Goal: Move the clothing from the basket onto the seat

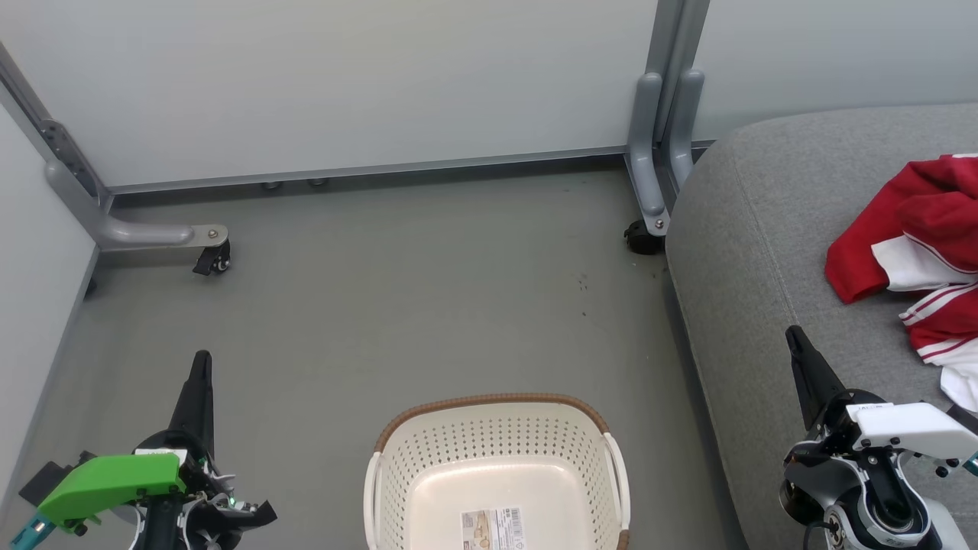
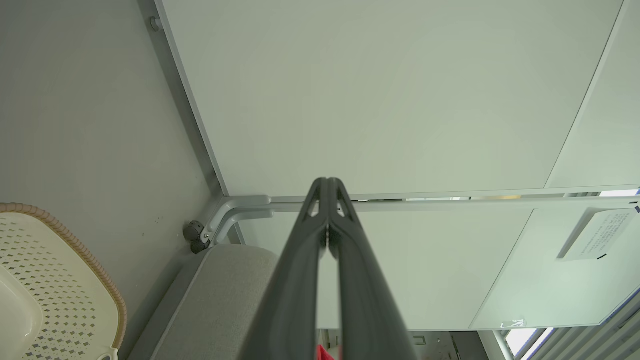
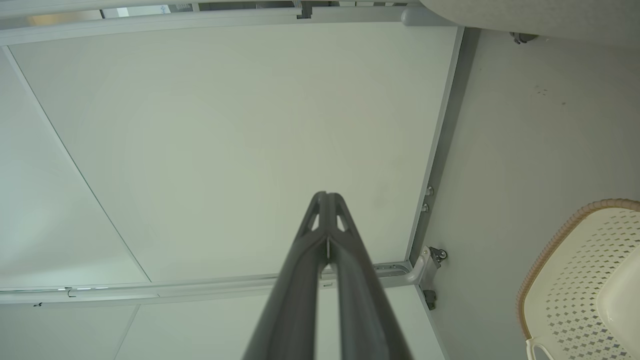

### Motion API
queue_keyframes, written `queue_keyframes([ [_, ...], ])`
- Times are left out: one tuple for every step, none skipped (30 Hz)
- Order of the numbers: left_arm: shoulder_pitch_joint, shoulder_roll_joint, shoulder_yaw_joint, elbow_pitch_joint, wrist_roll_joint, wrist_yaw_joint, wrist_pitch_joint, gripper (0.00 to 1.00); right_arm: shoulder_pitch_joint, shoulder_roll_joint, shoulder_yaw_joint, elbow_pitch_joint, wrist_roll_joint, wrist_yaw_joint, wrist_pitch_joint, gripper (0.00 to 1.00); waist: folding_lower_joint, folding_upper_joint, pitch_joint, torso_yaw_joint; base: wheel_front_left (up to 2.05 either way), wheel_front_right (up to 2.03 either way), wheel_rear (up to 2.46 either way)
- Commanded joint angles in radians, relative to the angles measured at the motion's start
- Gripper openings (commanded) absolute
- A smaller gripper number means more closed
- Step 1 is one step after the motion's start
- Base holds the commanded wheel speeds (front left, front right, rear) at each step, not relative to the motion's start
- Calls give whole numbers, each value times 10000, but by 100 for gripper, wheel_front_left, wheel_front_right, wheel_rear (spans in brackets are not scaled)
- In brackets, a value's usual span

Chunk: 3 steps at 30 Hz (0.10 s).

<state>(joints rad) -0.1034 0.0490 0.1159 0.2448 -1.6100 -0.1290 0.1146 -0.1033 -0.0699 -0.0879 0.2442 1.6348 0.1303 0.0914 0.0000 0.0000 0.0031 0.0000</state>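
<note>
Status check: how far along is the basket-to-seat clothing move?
Done: the basket shows a bare bottom but for its label, and the red-and-white clothing lies on the grey seat. In hand: nothing; the left gripper and right gripper are shut and empty. Left: apparently nothing, though the basket's near end is cut off.
</note>
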Motion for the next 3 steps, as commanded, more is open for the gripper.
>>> queue_keyframes([
  [-115, 7, 11, 14, -46, -55, 33, 0, -73, 27, -33, 24, -30, 7, 48, 0, 0, 0, 0, 0, 0, 0, 0],
  [-115, 7, 11, 13, -46, -55, 32, 0, -72, 30, -36, 25, -35, 7, 45, 0, 0, 0, 0, 0, 0, 0, 0],
  [-114, 7, 10, 13, -46, -55, 34, 0, -73, 32, -40, 25, -39, 7, 49, 0, 0, 0, 0, 0, 0, 0, 0],
])
